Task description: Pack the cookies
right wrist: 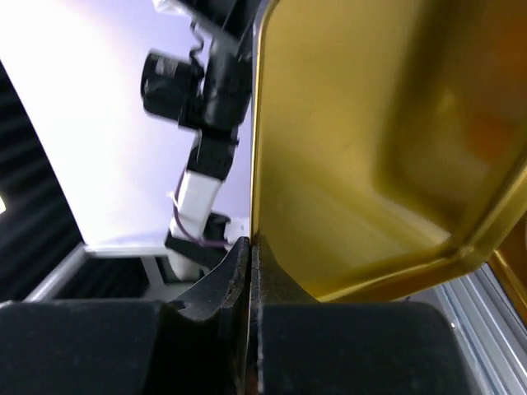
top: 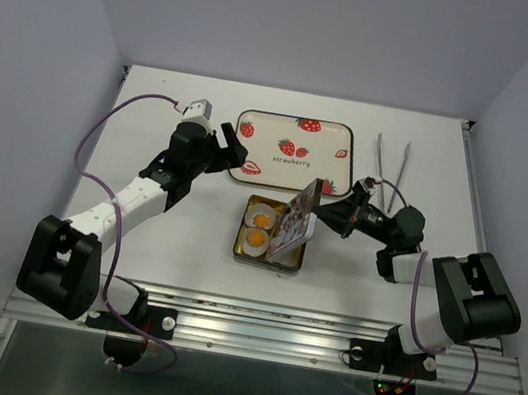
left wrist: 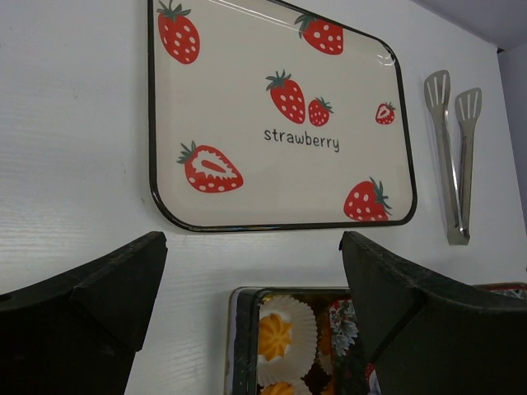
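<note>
Since the cookies in view already sit in the tin at frame centre, closing appears to remain: right pincer clamped on the tilted lid, left pincer spread apart

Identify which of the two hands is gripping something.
The right hand, shut on the edge of the raised tin lid; the left hand is open and empty.

Tray: cream, black rim, red strawberries with white seed dots and green leaves, black lettering.
Cookies: orange-yellow, in white pleated paper cups.
Tin: gold; lid gold inside, printed red-and-white outside.
Tongs: silver.
Table: white.
</note>
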You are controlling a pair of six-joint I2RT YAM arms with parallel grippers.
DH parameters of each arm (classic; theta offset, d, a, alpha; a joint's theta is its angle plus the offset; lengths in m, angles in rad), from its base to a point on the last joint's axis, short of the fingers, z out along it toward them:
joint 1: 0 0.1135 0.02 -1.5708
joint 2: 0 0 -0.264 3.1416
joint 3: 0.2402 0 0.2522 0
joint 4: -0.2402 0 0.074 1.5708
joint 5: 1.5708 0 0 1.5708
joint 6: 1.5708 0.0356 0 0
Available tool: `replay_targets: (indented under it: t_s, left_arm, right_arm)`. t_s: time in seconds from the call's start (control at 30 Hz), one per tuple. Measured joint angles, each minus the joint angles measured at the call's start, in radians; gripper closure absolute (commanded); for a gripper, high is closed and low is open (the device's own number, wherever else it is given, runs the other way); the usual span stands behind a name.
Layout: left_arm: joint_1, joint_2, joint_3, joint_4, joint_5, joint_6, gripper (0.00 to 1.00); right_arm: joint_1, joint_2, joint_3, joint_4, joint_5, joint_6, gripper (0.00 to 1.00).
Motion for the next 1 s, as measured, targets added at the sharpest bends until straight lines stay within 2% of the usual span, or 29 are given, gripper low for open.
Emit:
replay_targets:
  t_s: [0.07,0.2,0.4,0.53,0.7,0.73,1.0]
  left_arm:
    - [-0.006,0.000,0.000,0.000,-0.003,0.000,0.01]
    - [-0.013,0.000,0.000,-0.001,-0.006,0.000,0.01]
    - [-0.015,0.003,0.000,-0.009,-0.009,0.000,0.01]
    - [-0.022,0.020,0.002,-0.018,-0.016,0.000,0.01]
    - [-0.028,0.040,0.006,-0.037,-0.040,0.000,0.01]
    - [-0.028,0.043,0.008,-0.040,-0.042,0.000,0.01]
    - [-0.043,0.072,0.064,-0.065,-0.071,0.001,0.01]
  right_arm:
    - [-0.011,0.018,-0.015,-0.001,0.006,0.015,0.88]
    - [-0.048,0.029,-0.042,-0.007,0.003,0.024,0.86]
    - [-0.098,0.030,-0.105,-0.008,-0.033,0.000,0.77]
    - [-0.099,0.036,-0.112,-0.008,-0.085,-0.037,0.63]
    - [-0.105,0.036,-0.112,-0.009,-0.167,-0.083,0.61]
    - [-0.105,0.036,-0.114,-0.008,-0.191,-0.090,0.54]
    - [-0.106,0.037,-0.199,-0.008,-0.280,-0.108,0.40]
